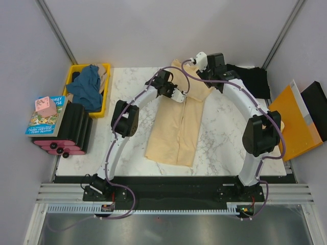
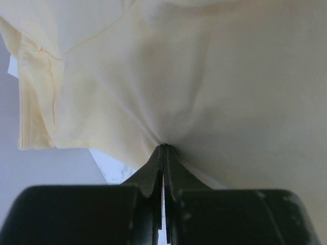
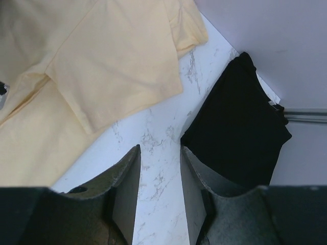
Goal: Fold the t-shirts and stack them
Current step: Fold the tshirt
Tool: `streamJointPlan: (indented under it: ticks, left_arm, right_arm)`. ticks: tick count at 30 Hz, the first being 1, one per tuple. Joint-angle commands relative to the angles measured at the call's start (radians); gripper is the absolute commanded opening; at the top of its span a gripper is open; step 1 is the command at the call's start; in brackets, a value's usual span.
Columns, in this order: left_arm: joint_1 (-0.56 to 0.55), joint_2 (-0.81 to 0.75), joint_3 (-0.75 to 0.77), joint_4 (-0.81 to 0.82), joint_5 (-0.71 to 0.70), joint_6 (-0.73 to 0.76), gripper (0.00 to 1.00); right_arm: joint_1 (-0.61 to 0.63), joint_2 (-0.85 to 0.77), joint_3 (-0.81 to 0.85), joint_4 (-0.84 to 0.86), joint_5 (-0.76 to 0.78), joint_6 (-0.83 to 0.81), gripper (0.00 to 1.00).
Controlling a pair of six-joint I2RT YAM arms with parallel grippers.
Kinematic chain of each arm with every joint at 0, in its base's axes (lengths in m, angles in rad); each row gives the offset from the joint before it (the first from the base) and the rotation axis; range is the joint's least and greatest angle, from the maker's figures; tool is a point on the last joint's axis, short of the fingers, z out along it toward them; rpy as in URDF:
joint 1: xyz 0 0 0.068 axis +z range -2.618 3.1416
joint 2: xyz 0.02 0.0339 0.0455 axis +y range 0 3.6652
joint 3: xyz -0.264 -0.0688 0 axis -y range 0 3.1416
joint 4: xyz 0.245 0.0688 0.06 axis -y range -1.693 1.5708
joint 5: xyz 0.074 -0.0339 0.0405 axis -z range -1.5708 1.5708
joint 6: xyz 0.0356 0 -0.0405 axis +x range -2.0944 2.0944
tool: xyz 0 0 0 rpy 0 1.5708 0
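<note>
Your left gripper (image 2: pixel 164 152) has its fingers pressed together on a pinch of the cream-yellow t-shirt (image 2: pixel 214 92), and the cloth puckers toward the tips. Your right gripper (image 3: pixel 159 155) hangs with fingers parted and nothing between them, over the marble table (image 3: pixel 196 71), between that shirt's sleeve and the black t-shirt (image 3: pixel 240 122). From above, the cream shirt lies lengthwise mid-table, the black one is at the far right, and the teal-blue t-shirt (image 1: pixel 88 88) is heaped in the yellow crate (image 1: pixel 107 69) at the far left.
</note>
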Motion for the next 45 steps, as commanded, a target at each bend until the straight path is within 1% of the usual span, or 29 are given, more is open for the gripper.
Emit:
streamJointPlan:
  ticks: [1, 4, 8, 10, 13, 15, 16, 17, 19, 20, 21, 22, 24, 27, 28, 29, 30, 31, 32, 33, 34, 35, 36, 37, 39, 40, 41, 43, 45]
  left_arm:
    - [0.053, 0.055, 0.022, -0.039, -0.16, -0.061, 0.02]
    - [0.078, 0.029, -0.011, -0.039, -0.194, -0.088, 0.02]
    - [0.101, -0.036, -0.112, -0.051, -0.206, -0.134, 0.02]
    - [0.101, -0.1, -0.167, -0.056, -0.17, -0.139, 0.02]
    - [0.087, -0.186, -0.308, -0.061, -0.098, -0.145, 0.02]
    - [0.072, -0.218, -0.341, -0.059, -0.044, -0.16, 0.02]
    - [0.069, -0.243, -0.35, -0.061, -0.016, -0.203, 0.02]
    - [0.066, -0.255, -0.346, -0.058, 0.008, -0.231, 0.11]
    - [0.058, -0.28, -0.315, -0.056, 0.07, -0.316, 0.2]
    - [0.055, -0.29, -0.304, -0.05, 0.08, -0.347, 0.35]
    - [0.05, -0.3, -0.294, -0.041, 0.09, -0.376, 0.54]
    - [0.049, -0.329, -0.272, -0.035, 0.09, -0.445, 0.82]
    - [0.049, -0.367, -0.26, -0.028, 0.09, -0.507, 0.99]
    - [0.064, -0.468, -0.296, -0.025, 0.085, -0.581, 1.0]
    - [0.069, -0.49, -0.344, -0.021, 0.071, -0.576, 1.0]
    - [0.072, -0.543, -0.376, -0.016, 0.053, -0.561, 1.0]
    - [0.085, -0.572, -0.414, -0.005, 0.032, -0.541, 1.0]
    - [0.093, -0.609, -0.515, 0.013, 0.03, -0.498, 1.0]
    - [0.101, -0.643, -0.569, 0.053, 0.031, -0.477, 1.0]
    - [0.11, -0.716, -0.626, 0.073, 0.044, -0.449, 1.0]
    - [0.11, -0.753, -0.742, 0.085, 0.056, -0.396, 1.0]
    - [0.112, -0.787, -0.799, 0.087, 0.073, -0.362, 1.0]
    - [0.11, -0.873, -0.857, 0.087, 0.128, -0.326, 1.0]
    - [0.11, -0.91, -0.973, 0.084, 0.154, -0.24, 1.0]
    - [0.11, -0.982, -1.075, 0.058, 0.223, -0.156, 1.0]
    - [0.107, -1.031, -1.149, 0.041, 0.238, -0.091, 1.0]
    - [0.104, -1.053, -1.174, 0.021, 0.255, -0.063, 0.99]
    - [0.098, -1.099, -1.241, -0.028, 0.292, 0.006, 0.94]
    - [0.095, -1.12, -1.298, -0.044, 0.326, 0.049, 0.9]
  right_arm:
    - [0.011, 0.02, 0.053, 0.002, -0.015, 0.011, 0.44]
    - [0.012, 0.023, 0.067, 0.003, -0.017, 0.013, 0.44]
    - [0.017, 0.017, 0.07, 0.009, -0.02, 0.019, 0.44]
    - [0.02, 0.012, 0.067, 0.009, -0.02, 0.02, 0.44]
    - [0.023, 0.006, 0.053, 0.009, -0.022, 0.014, 0.45]
    - [0.024, 0.0, 0.036, 0.013, -0.023, 0.005, 0.47]
    - [0.026, -0.001, 0.03, 0.013, -0.023, -0.001, 0.49]
    - [0.024, -0.003, 0.024, 0.013, -0.028, -0.004, 0.53]
    - [0.026, -0.006, 0.009, 0.0, -0.034, -0.007, 0.56]
    - [0.024, -0.011, 0.001, -0.006, -0.041, -0.003, 0.59]
    - [0.021, -0.015, -0.004, -0.023, -0.058, 0.004, 0.62]
    - [0.021, -0.026, -0.007, -0.036, -0.081, 0.014, 0.65]
    - [0.014, -0.046, -0.025, -0.075, -0.169, 0.019, 0.71]
    - [0.001, -0.093, -0.068, -0.147, -0.365, -0.013, 0.73]
    - [0.0, -0.115, -0.079, -0.164, -0.406, -0.025, 0.73]
    - [0.001, -0.129, -0.109, -0.182, -0.44, -0.091, 0.73]
    - [0.004, -0.147, -0.134, -0.194, -0.459, -0.116, 0.73]
    - [0.007, -0.184, -0.162, -0.193, -0.477, -0.145, 0.73]
    - [0.011, -0.201, -0.216, -0.19, -0.473, -0.171, 0.73]
    - [0.023, -0.216, -0.24, -0.187, -0.46, -0.209, 0.73]
    - [0.03, -0.236, -0.257, -0.196, -0.456, -0.229, 0.73]
    - [0.037, -0.247, -0.289, -0.213, -0.456, -0.249, 0.7]
    - [0.062, -0.256, -0.307, -0.233, -0.448, -0.292, 0.69]
    - [0.076, -0.283, -0.329, -0.239, -0.442, -0.315, 0.68]
    - [0.124, -0.314, -0.409, -0.227, -0.407, -0.355, 0.54]
    - [0.139, -0.337, -0.435, -0.222, -0.39, -0.389, 0.4]
    - [0.155, -0.346, -0.476, -0.219, -0.367, -0.406, 0.34]
    - [0.199, -0.371, -0.516, -0.213, -0.342, -0.452, 0.27]
    - [0.225, -0.383, -0.567, -0.179, -0.295, -0.464, 0.27]
